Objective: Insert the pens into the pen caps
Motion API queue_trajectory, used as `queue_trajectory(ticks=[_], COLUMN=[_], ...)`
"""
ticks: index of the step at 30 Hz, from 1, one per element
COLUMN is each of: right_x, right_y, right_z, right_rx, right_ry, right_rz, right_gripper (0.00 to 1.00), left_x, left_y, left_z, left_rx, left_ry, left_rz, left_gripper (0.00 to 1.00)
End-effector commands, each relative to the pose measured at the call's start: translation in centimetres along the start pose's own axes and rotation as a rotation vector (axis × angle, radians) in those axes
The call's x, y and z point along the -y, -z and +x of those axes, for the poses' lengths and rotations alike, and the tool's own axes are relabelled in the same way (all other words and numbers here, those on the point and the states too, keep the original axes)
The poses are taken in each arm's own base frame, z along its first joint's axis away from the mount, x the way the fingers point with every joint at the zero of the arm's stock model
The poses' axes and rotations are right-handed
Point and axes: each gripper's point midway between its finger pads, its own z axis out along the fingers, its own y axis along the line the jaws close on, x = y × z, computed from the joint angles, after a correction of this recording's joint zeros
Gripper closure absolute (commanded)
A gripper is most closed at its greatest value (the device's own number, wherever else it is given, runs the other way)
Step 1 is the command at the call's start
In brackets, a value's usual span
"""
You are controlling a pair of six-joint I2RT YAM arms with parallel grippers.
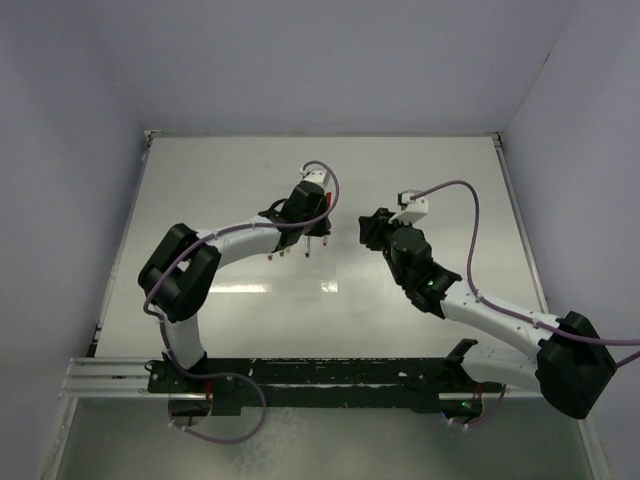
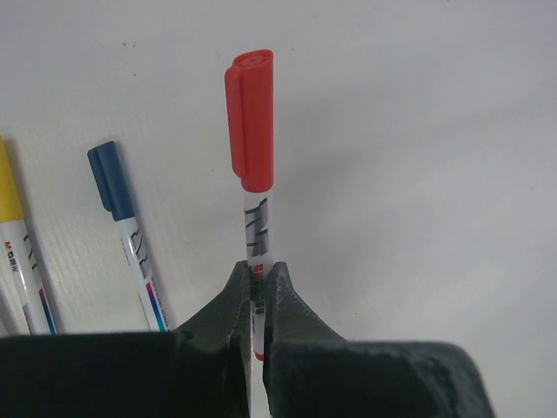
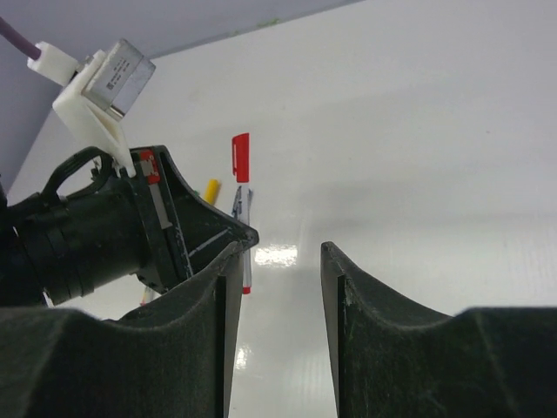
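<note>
Plainly three capped: red pen [image 2: 258, 225] clamped, blue pen [image 2: 130, 239], yellow pen [image 2: 21, 252].

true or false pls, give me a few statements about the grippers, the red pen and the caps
1. The left gripper is shut on the red pen. True.
2. The red cap lies loose on the table. False: it sits on the far end of the held red pen.
3. The right gripper is open and holds nothing. True.
4. The blue pen has no cap on. False: the blue cap is on its end.
</note>
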Motion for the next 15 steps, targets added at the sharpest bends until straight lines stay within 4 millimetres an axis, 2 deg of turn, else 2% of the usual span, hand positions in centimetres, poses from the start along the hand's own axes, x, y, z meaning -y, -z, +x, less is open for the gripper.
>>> queue_trajectory(ticks=[1, 6, 12, 15], right_x=[1.5, 1.7, 1.6, 1.7], right_y=[0.5, 0.5, 0.5, 0.5], right_z=[0.1, 0.7, 1.4, 1.6], right_rx=[0.010, -0.005, -0.014, -0.019], right_ry=[0.003, 0.005, -0.003, -0.008], right_rz=[0.061, 0.061, 0.047, 0.045], right_gripper=[0.58, 0.58, 0.58, 0.58], left_x=[-0.3, -1.3, -2.1, -2.4], left_y=[-1.0, -2.2, -2.5, -2.5], left_z=[-0.3, 1.4, 2.6, 3.0], left_rx=[-0.035, -0.100, -0.137, -0.148], left_ry=[0.023, 0.021, 0.025, 0.031], left_rz=[-0.057, -0.106, -0.140, -0.155], left_gripper=[1.00, 0.98, 0.93, 0.83])
